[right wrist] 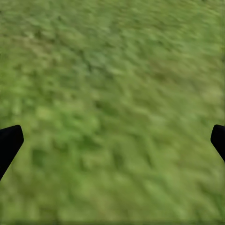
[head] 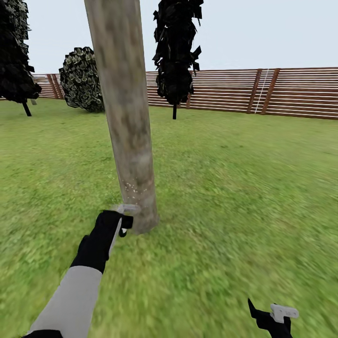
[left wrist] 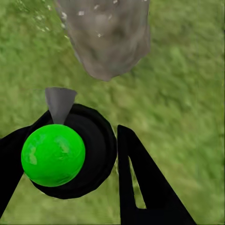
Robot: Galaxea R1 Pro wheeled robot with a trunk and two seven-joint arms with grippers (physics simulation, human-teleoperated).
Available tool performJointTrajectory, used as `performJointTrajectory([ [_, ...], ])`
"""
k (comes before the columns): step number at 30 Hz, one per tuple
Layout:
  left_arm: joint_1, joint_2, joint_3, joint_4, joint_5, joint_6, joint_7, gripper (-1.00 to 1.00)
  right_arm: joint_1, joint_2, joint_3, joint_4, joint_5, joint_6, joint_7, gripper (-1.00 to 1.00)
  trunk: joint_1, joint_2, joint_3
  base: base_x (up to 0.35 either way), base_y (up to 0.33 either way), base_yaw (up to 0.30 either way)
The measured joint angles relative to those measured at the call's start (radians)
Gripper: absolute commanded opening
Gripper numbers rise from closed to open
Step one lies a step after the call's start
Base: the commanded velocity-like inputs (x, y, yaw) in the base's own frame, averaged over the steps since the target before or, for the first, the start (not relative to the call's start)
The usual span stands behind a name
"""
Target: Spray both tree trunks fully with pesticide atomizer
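Right gripper (head: pixel 274 315): nearest item, low at the head view's edge over bare grass; in the right wrist view its two black fingertips (right wrist: pixel 9 143) stand wide apart with nothing between them.

Left gripper (head: pixel 121 220): black, on a grey forearm, closed around the pesticide atomizer (left wrist: pixel 54 154), whose green part sits between the dark fingers in the left wrist view; its pale grey spray head (head: pixel 124 208) points at the trunk.

Handling, as judged: atomizer small, light and rigid, its smooth round body likely to slip or twist; best held across the body below the head, trigger and nozzle left free.

Tree trunk (head: pixel 126 112): thick, pale grey-beige, mottled, just beyond the nozzle; pale specks dot its lower part, base meeting the floor (head: pixel 225 188).

Far: black-leaved trees (head: pixel 176 51), a rounded bush (head: pixel 82 77), slatted brown fence (head: pixel 281 91).
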State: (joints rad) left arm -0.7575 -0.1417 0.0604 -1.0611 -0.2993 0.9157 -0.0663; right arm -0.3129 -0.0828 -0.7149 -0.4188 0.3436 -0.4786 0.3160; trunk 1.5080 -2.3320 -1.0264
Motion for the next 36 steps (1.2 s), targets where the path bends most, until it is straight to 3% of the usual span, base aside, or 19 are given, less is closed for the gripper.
performJointTrajectory([
  [2,-0.007,-0.015,-0.011,0.0,-0.008,0.001,0.0,-1.0,0.0,0.0,0.0,0.0,0.0,0.0,0.0,1.0,0.0,0.0,0.0,0.0,0.0,0.0],
  [4,-0.012,-0.007,-0.014,-0.012,-0.017,0.02,-0.001,-1.0,0.0,0.0,0.0,0.0,0.0,0.0,0.0,1.0,0.0,0.0,0.0,0.0,0.0,0.0],
  [6,-0.013,0.039,0.037,-0.058,-0.031,0.043,-0.002,-1.0,0.0,0.0,0.0,0.0,0.0,0.0,0.0,1.0,0.0,0.0,0.0,0.0,0.0,0.0],
  [8,-0.013,0.065,0.051,-0.062,-0.019,0.045,-0.009,-1.0,0.0,0.0,0.0,0.0,0.0,0.0,0.0,1.0,0.0,0.0,0.0,0.0,0.0,0.0],
  [10,-0.013,0.105,0.058,-0.063,-0.017,0.047,-0.09,-1.0,0.0,0.0,0.0,0.0,0.0,0.0,0.0,1.0,0.0,0.0,0.0,0.0,0.0,0.0],
  [11,-0.012,0.108,0.056,-0.063,-0.011,0.048,-0.105,-1.0,0.0,0.0,0.0,0.0,0.0,0.0,0.0,1.0,0.0,0.0,0.0,0.0,0.0,0.0],
  [13,-0.011,0.095,0.047,-0.063,-0.005,0.06,-0.113,-1.0,0.0,0.0,0.0,0.0,0.0,0.0,0.0,1.0,0.0,0.0,0.0,0.0,0.0,0.0],
  [17,-0.012,0.017,-0.033,-0.065,-0.003,0.075,-0.116,-1.0,0.0,0.0,0.0,0.0,0.0,0.0,0.0,1.0,0.0,0.0,0.0,0.0,0.0,0.0],
  [19,-0.015,0.012,-0.04,-0.076,-0.013,0.083,-0.117,-1.0,0.0,0.0,0.0,0.0,0.0,0.0,0.0,1.0,0.0,0.0,0.0,0.0,0.0,0.0],
  [22,-0.02,0.036,-0.011,-0.092,-0.025,0.088,-0.12,-1.0,0.0,0.0,0.0,0.0,0.0,0.0,0.0,1.0,0.0,0.0,0.0,0.0,0.0,0.0],
  [25,-0.023,0.112,0.048,-0.094,-0.025,0.088,-0.123,-1.0,0.0,0.0,0.0,0.0,0.0,0.0,0.0,1.0,0.0,0.0,0.0,0.0,0.0,0.0],
  [26,-0.022,0.122,0.049,-0.095,-0.019,0.088,-0.124,-1.0,0.0,0.0,0.0,0.0,0.0,0.0,0.0,1.0,0.0,0.0,0.0,0.0,0.0,0.0],
  [28,-0.021,0.115,0.042,-0.096,-0.01,0.089,-0.124,-1.0,0.0,0.0,0.0,0.0,0.0,0.0,0.0,1.0,0.0,0.0,0.0,0.0,0.0,0.0],
  [31,-0.019,0.067,-0.031,-0.121,0.003,0.093,-0.124,-1.0,0.0,0.0,0.0,0.0,0.0,0.0,0.0,1.0,0.0,0.0,0.0,-0.07,0.0,0.0],
  [34,-0.017,0.027,-0.047,-0.153,-0.008,0.096,-0.124,-1.0,0.0,0.0,0.0,0.0,0.0,0.0,0.0,1.0,0.0,0.0,0.0,-0.217,0.0,0.0],
  [36,-0.017,0.021,-0.049,-0.165,-0.013,0.097,-0.124,-1.0,0.0,0.0,0.0,0.0,0.0,0.0,0.0,1.0,0.0,0.0,0.0,-0.054,0.0,0.0],
])
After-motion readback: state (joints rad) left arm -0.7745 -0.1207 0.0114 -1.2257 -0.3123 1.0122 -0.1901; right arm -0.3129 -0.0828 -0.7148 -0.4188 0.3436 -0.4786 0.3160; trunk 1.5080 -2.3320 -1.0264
